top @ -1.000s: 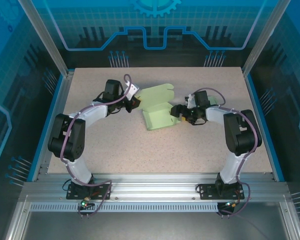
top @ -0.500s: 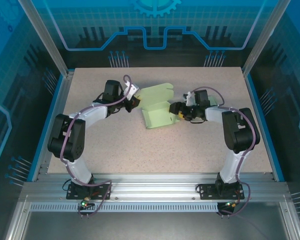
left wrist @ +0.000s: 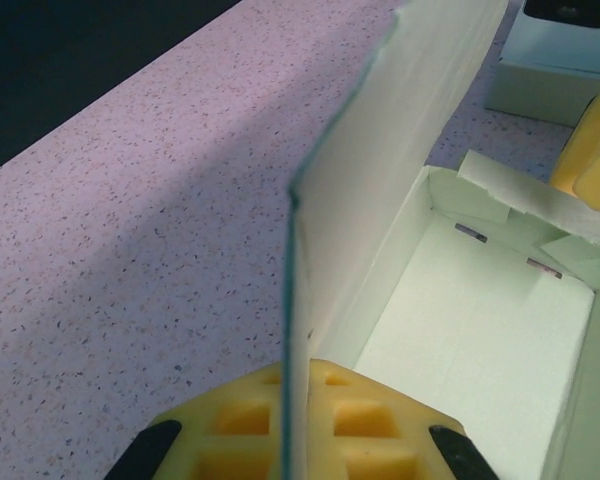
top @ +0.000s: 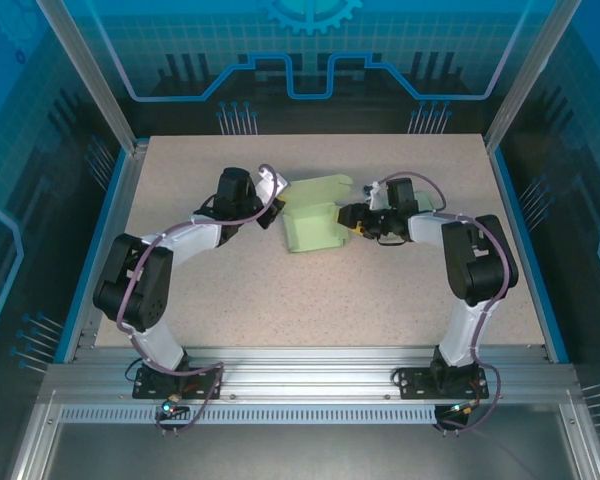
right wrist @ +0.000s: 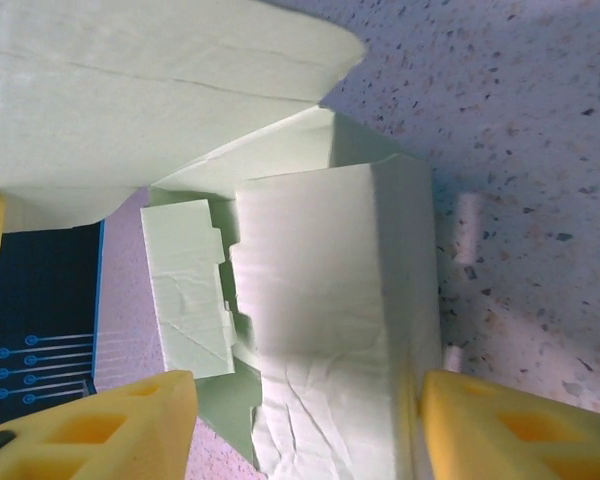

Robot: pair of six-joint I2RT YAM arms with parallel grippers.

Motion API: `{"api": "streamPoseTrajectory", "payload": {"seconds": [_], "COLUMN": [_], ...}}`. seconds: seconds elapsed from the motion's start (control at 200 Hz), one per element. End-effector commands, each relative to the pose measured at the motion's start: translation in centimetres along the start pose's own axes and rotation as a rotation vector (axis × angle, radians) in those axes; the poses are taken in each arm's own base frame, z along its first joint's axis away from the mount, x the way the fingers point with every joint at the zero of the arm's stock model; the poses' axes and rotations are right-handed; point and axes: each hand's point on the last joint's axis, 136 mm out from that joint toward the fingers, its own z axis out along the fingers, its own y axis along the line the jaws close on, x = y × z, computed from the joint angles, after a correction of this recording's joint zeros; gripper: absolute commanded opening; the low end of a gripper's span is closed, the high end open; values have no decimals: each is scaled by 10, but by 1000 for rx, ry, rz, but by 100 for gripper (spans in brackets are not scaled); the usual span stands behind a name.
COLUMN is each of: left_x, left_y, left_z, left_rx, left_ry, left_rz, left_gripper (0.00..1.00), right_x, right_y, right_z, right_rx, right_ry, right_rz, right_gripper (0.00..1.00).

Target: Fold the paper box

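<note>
Paper box (top: 313,230) at the left fingers: the thin, upright lid flap runs edge-on between the two yellow pads (left wrist: 230,425).
Left gripper (left wrist: 288,410): pressed together on that flap, pinching the paper at the box's left end.
Right gripper (right wrist: 310,420): its yellow fingers (right wrist: 110,425) stand apart, one on each side of the box's right end, with folded flaps and a creased panel between them. The finger on the right of the wrist view sits just beside the panel; whether either pad presses the paper cannot be told.
Box form: pale green, open at the top, with the inside floor and two small slots showing in the left wrist view. Short end flaps are folded inward at the right end.
Lid flap (top: 322,188): rounded at its corners, it reaches out from the box's far side.
Box place: on the far half of the table (top: 380,290), about midway across, directly between the two grippers.
Arms: both reach inward from the near corners, the left to the box's left side and the right to its right side.
Table surface: speckled beige, with two small patches of light near the box in the right wrist view.
</note>
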Motion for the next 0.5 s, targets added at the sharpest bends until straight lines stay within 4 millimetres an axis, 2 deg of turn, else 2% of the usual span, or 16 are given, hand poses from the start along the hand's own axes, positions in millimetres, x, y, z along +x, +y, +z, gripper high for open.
{"api": "streamPoseTrajectory", "payload": {"seconds": [0.0,0.07,0.17,0.365,0.495], "left_x": [-21,-21,-22,-22,-22], "left_y": [0,0,-1,-2,-3], "left_z": [-7,-7,-7,-7,-7], "left_rx": [-29,-35,-38,-33,-27], "left_ry": [-64,-69,-85,-95,-96], "left_rz": [47,46,43,32,21], "left_gripper": [0,0,0,0,0], "right_x": [1,3,4,6,5], "right_y": [9,5,-1,-21,-29], "right_z": [10,12,14,15,17], "right_rx": [-6,30,102,385,510], "right_ry": [29,40,50,87,103], "right_rz": [-28,-29,-41,-122,-173], "right_gripper": [57,49,41,38,30]}}
